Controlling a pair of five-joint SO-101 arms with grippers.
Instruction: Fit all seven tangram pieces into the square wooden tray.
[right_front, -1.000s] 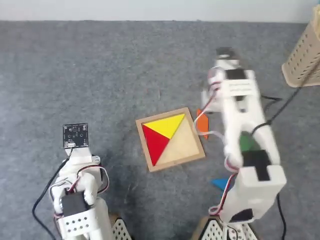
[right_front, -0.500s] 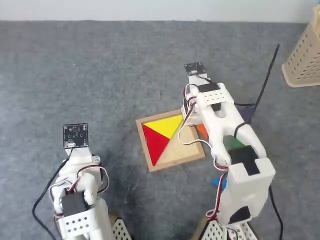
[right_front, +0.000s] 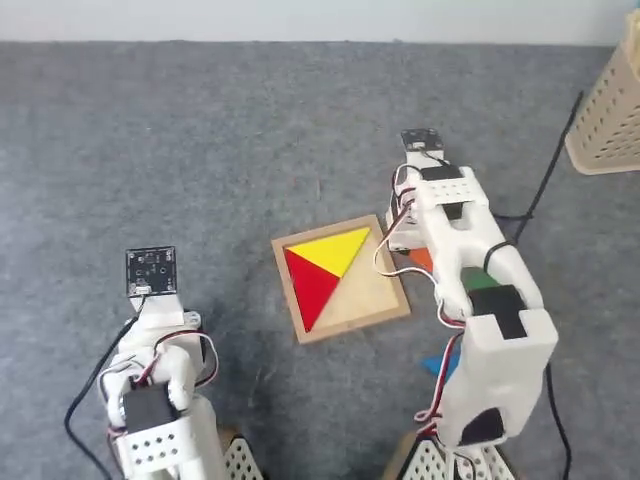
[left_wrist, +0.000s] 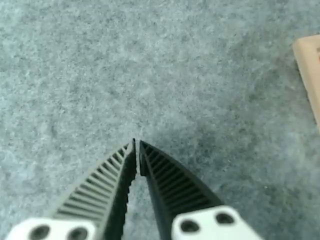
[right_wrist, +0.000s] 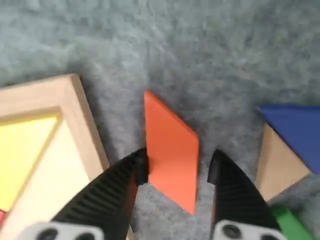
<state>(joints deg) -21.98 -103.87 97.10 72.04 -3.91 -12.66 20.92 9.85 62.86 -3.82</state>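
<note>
High view: a square wooden tray (right_front: 357, 327) is seen near the middle of the frame, turned at a slant on grey carpet (right_front: 200, 130). Two pieces are seated in it, a yellow triangle (right_front: 330, 252) along its upper side and a red triangle (right_front: 310, 285) along its left side; they meet edge to edge, and the remaining floor of the tray is bare wood. The right arm (right_front: 470, 260) is stretched up the right half of the frame, just beside the tray's right rim. A bit of an orange piece (right_front: 421, 258) is glimpsed under it, a green piece (right_front: 482, 280) beside its lower section, and a light blue corner (right_front: 438, 365) further down. A beige perforated basket (right_front: 605, 110) is cut off by the upper right corner. The left arm (right_front: 155, 380) is folded in the lower left, well apart from the tray.

From the right wrist, the right gripper (right_wrist: 177, 162) is found partly open, its jaws set on either side of the orange piece (right_wrist: 170, 145), which lies flat on the carpet just beside the tray's rim (right_wrist: 85, 120); nothing is gripped. A blue piece (right_wrist: 295, 125), a plain wooden piece (right_wrist: 277, 167) and the green piece (right_wrist: 290, 222) are clustered past the far jaw.

From the left wrist, the left gripper (left_wrist: 136, 145) is seen over bare carpet, its jaws drawn together to a thin slit with nothing between them.
</note>
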